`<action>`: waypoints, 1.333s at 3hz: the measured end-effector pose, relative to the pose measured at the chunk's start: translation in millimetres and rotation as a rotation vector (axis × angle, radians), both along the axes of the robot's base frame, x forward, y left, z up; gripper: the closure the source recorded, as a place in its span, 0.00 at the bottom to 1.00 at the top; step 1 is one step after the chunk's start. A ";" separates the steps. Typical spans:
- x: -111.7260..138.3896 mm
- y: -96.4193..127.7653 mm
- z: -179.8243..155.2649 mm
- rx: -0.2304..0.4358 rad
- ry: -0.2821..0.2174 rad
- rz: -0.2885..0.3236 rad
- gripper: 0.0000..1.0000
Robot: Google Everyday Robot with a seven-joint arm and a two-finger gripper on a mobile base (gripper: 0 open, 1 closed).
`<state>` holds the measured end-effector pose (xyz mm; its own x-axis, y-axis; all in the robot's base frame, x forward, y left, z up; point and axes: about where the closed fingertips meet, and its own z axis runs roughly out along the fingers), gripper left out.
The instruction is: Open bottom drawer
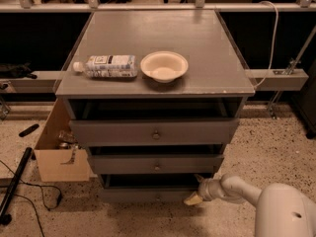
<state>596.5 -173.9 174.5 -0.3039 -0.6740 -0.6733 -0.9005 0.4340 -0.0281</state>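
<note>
The grey cabinet (153, 38) has three drawer fronts stacked one under another, each with a small round knob. The bottom drawer (143, 195) is the lowest and slimmest, with a dark gap above its top edge. My gripper (195, 189) is at the right end of the bottom drawer's front, close against it, at the end of my white arm (237, 187), which comes in from the lower right. It is not holding the drawer front.
A plastic bottle (106, 65) lies on the cabinet top beside a cream bowl (164, 66). An open cardboard box (57, 154) stands at the cabinet's left. A black pole (15, 181) and cables lie on the speckled floor. Rails run behind.
</note>
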 end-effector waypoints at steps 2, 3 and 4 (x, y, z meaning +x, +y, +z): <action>-39.5 -2.2 -6.0 -0.008 -0.013 0.035 0.63; -55.4 0.2 -2.7 0.000 -0.020 0.052 0.86; -55.4 0.0 0.9 0.000 -0.020 0.052 1.00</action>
<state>541.1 -173.9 175.5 -0.2548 -0.6883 -0.6792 -0.9211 0.3866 -0.0462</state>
